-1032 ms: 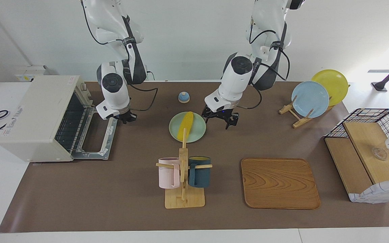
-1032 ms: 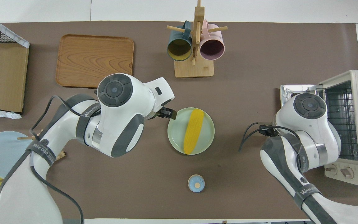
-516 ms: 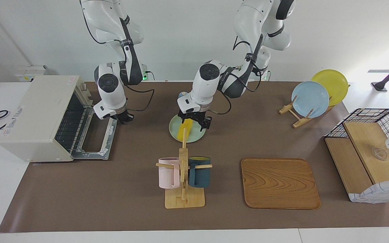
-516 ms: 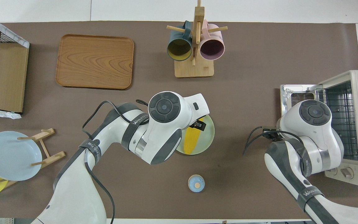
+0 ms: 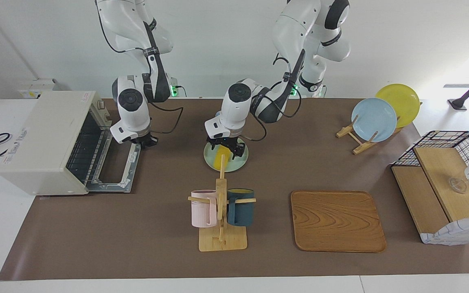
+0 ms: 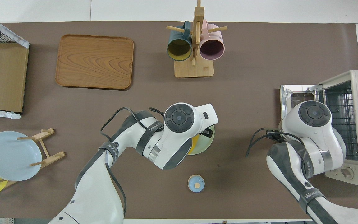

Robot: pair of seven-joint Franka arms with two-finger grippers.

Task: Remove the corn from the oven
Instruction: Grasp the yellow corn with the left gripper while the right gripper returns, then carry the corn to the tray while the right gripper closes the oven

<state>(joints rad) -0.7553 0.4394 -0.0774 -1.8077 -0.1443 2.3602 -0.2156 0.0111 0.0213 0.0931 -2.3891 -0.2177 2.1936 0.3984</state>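
The yellow corn (image 5: pixel 220 162) lies on a pale green plate (image 5: pixel 238 162) at the middle of the table, outside the oven. My left gripper (image 5: pixel 225 149) is low over the corn's end nearer to the robots, its fingers open on either side of the cob. In the overhead view the left hand covers most of the corn (image 6: pixel 194 146) and plate (image 6: pixel 208 143). The cream-white oven (image 5: pixel 43 138) stands at the right arm's end with its door (image 5: pixel 116 173) folded down and its rack bare. My right gripper (image 5: pixel 147 141) hangs over the door's edge and waits.
A mug rack (image 5: pixel 221 211) with a pink and a dark teal mug stands farther from the robots than the plate. A wooden tray (image 5: pixel 337 221), a plate stand (image 5: pixel 375 119) and a basket shelf (image 5: pixel 446 183) lie toward the left arm's end. A small blue dome (image 6: pixel 196 183) sits near the robots.
My left gripper has swung from beside the plate to over the corn and come down around it. My right gripper has drifted slightly toward the oven.
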